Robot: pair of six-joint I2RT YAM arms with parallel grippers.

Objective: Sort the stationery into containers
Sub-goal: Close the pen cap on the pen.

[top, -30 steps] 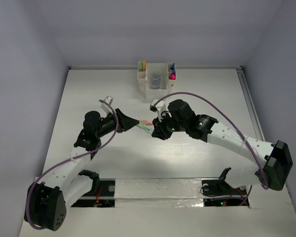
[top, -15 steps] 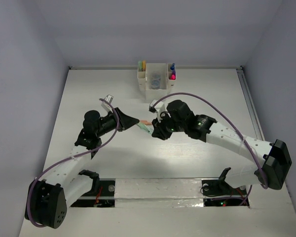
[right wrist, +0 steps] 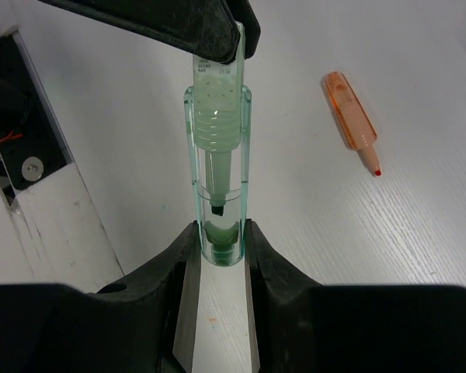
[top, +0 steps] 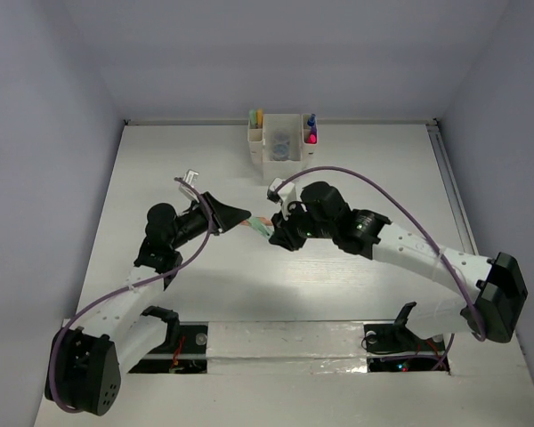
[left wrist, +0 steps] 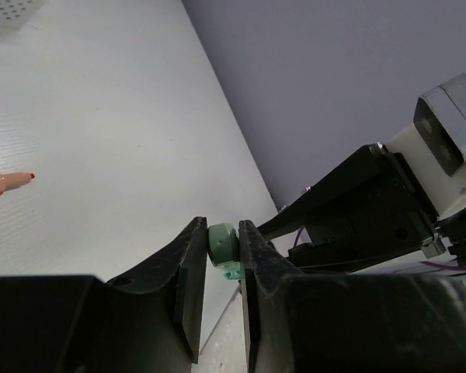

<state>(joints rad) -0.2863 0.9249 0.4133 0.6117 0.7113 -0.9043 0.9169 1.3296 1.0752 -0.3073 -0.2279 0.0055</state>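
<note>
The mint green marker (top: 261, 229) is held between both grippers above the table's middle. My left gripper (top: 246, 216) is shut on its solid green end (left wrist: 223, 242). My right gripper (top: 274, 234) is shut on its clear capped end (right wrist: 220, 233), with the marker body (right wrist: 217, 148) running up to the left gripper's fingers (right wrist: 179, 23). A peach marker (right wrist: 349, 120) with a red tip lies on the table beside them; it also shows in the left wrist view (left wrist: 4, 183). The white organizer (top: 283, 160) stands at the back, with markers upright in its side compartments.
The organizer's middle compartment holds small blue and dark items (top: 280, 142). Yellow-green markers (top: 255, 116) stand at its left, pink and blue ones (top: 311, 132) at its right. A purple cable (top: 400, 200) arcs over the right arm. Walls close in the table on three sides.
Both grippers, with the mint green marker between them, have stayed nearly in place. The left arm's wrist has swung a little to the left.
</note>
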